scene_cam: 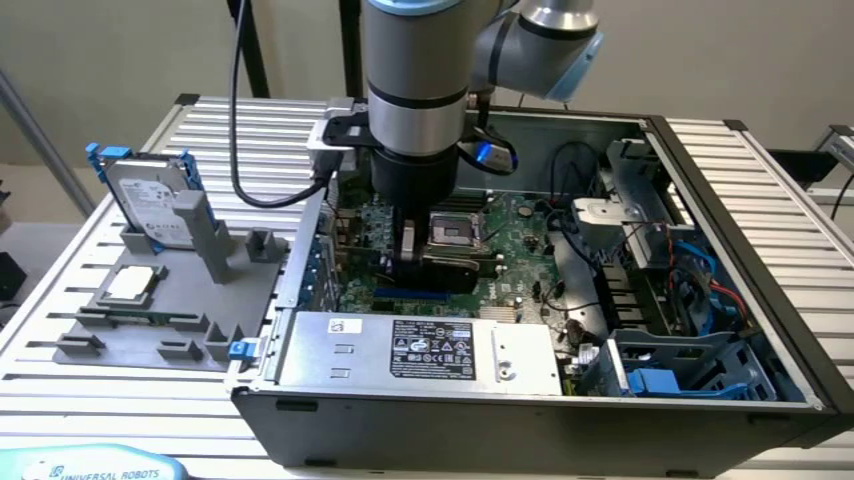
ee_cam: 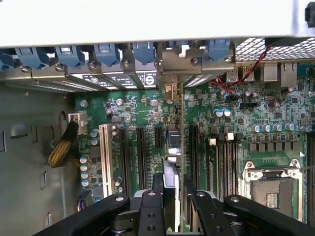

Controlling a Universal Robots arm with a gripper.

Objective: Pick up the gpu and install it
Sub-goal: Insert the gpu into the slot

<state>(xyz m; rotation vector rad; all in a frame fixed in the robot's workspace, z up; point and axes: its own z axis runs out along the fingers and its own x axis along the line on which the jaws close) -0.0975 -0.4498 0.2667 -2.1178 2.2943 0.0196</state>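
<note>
On the slatted table [scene_cam: 747,200], from the exterior view's left you see a grey fixture [scene_cam: 147,320], then the open PC case [scene_cam: 534,410]. Your gripper [ee_cam: 172,196] is clamped on the gpu [ee_cam: 173,147], held edge-down over the motherboard [ee_cam: 221,128], long axis along the slots, bracket end toward the case's rear wall.

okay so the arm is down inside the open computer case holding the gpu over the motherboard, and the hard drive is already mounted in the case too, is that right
Not quite. The hard drive is not in the case; in the exterior view it stands upright in its blue frame on the grey holder outside the case, toward that view's left. The rest holds: the gripper is down inside the open computer case, closed on the gpu edge-on above the motherboard.
</note>
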